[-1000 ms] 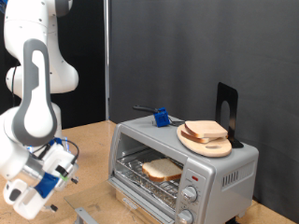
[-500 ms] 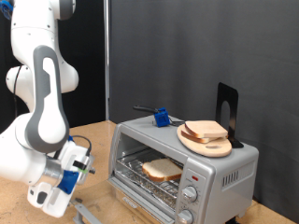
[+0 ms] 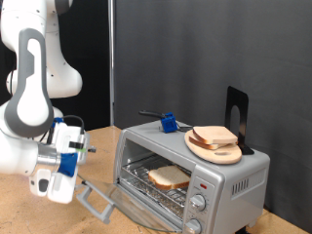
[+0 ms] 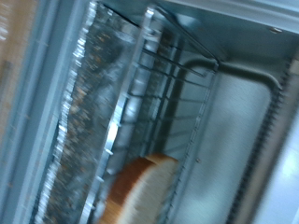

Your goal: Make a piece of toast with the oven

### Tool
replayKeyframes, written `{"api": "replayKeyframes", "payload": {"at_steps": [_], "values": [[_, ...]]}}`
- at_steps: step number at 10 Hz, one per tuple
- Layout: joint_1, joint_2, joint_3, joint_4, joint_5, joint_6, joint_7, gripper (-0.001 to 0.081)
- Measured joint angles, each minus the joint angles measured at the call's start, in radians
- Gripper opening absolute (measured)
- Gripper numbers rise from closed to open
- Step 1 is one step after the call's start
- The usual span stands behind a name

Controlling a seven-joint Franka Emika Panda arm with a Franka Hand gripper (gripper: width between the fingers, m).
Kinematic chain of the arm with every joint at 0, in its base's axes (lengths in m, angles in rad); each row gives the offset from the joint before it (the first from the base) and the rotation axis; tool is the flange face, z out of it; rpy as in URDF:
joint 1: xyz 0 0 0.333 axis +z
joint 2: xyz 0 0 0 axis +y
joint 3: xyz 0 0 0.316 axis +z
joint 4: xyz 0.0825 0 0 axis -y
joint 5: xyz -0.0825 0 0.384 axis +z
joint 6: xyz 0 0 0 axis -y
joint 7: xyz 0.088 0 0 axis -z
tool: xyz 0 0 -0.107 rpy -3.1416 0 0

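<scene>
Lab bench: robot arm (image 3: pixel 39 88), black backdrop (image 3: pixel 195 58), wooden table (image 3: pixel 24 210).

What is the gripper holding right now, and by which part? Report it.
Cannot be told. The gripper sits by the open oven door, fingers open; the toast lies on the rack inside, untouched.

arm bent low, hand (image 3: pixel 80 185) angled downward

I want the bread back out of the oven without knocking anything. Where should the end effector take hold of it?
Grip the slice of bread by its front crust edge, coming in level through the oven opening. It lies flat on the wire rack under a low ceiling, so probably no reaching from above. The end effector is visible in the exterior view.
</scene>
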Motion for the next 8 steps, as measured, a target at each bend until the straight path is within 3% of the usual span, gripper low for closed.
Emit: {"api": "replayKeyframes", "payload": {"at_steps": [4, 8], "values": [[0.024, -0.138, 0.052, -0.053, 0.083, 0.004, 0.057, 0.0805], [0.089, -0.229, 0.156, -0.083, 0.121, 0.095, 0.189, 0.0805]]}}
